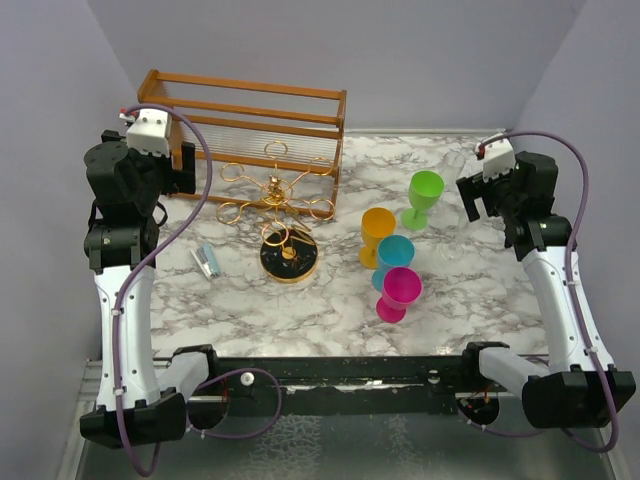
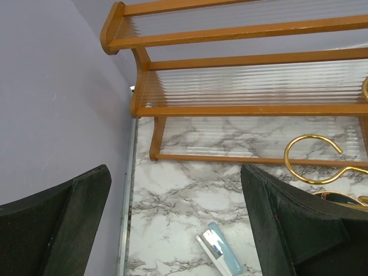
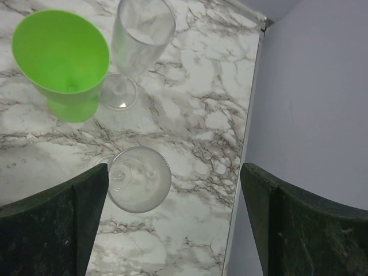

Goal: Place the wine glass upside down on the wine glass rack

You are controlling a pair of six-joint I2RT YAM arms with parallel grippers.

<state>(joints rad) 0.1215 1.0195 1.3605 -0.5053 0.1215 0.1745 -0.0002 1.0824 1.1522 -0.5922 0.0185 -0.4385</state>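
Two clear wine glasses stand upright on the marble table near its right edge. In the right wrist view the nearer glass [image 3: 140, 179] is seen from above, just inside my left finger [image 3: 63, 224]. The farther glass [image 3: 141, 34] stands beside a green goblet [image 3: 63, 57]. My right gripper [image 3: 174, 192] hangs open above them, holding nothing. The wine glass rack [image 1: 275, 195], gold wire loops on a black gold-rimmed base [image 1: 288, 258], stands left of centre and bears no glass. My left gripper [image 2: 175, 190] is open and empty at the far left, with one gold loop [image 2: 313, 158] to its right.
An orange-brown wooden rail frame [image 1: 250, 115] stands behind the rack. Green [image 1: 424, 195], orange [image 1: 377, 230], blue [image 1: 396, 255] and pink [image 1: 399, 292] goblets cluster right of centre. A small light-blue stapler-like object [image 2: 218, 248] lies below the left gripper. Purple walls close both sides.
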